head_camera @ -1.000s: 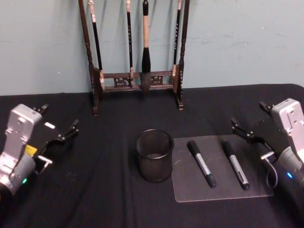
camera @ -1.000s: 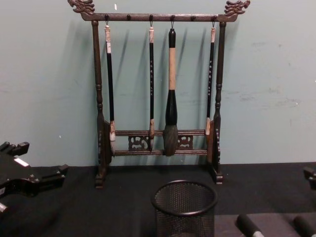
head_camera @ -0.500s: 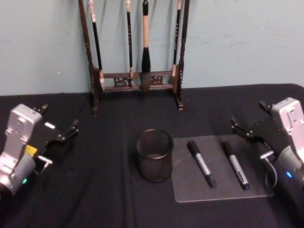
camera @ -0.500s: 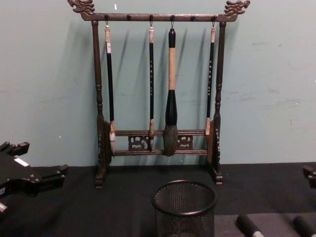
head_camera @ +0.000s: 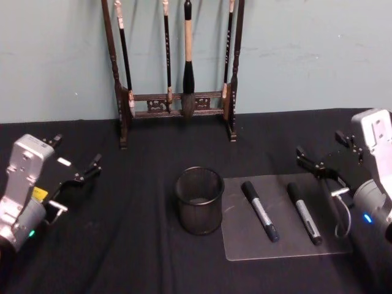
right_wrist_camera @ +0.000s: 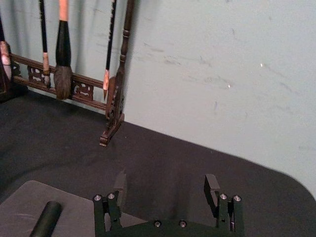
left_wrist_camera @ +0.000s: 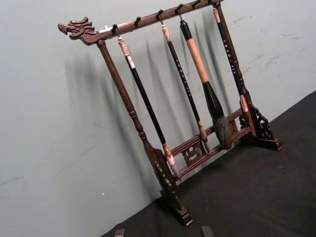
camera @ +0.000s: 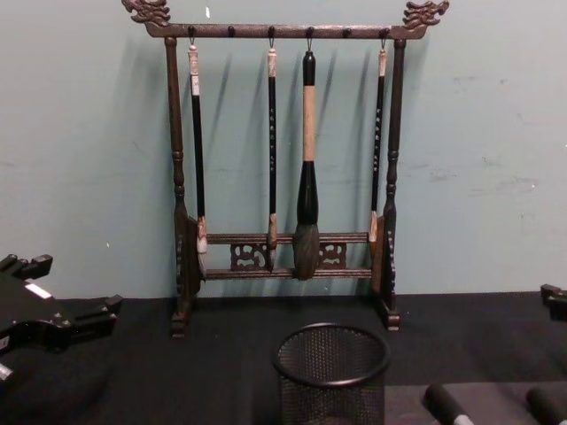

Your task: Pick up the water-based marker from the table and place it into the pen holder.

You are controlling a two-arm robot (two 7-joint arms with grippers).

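Nothing done yet. Inner marker (head_camera: 260,211) and outer marker (head_camera: 304,214) lying on grey part of bench (head_camera: 245,248), just beside pen holder (head_camera: 199,201). Right end effector (head_camera: 321,156) near them, wide open, empty. Left end effector (head_camera: 75,153) parked far left, open, empty.

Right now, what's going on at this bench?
Nothing is gripped yet. An inner marker and an outer marker lie side by side on a grey mat on the table, just right of the pen holder, which has no marker in it. The right gripper hovers open by the mat's right edge. The left gripper sits open at the table's left side.
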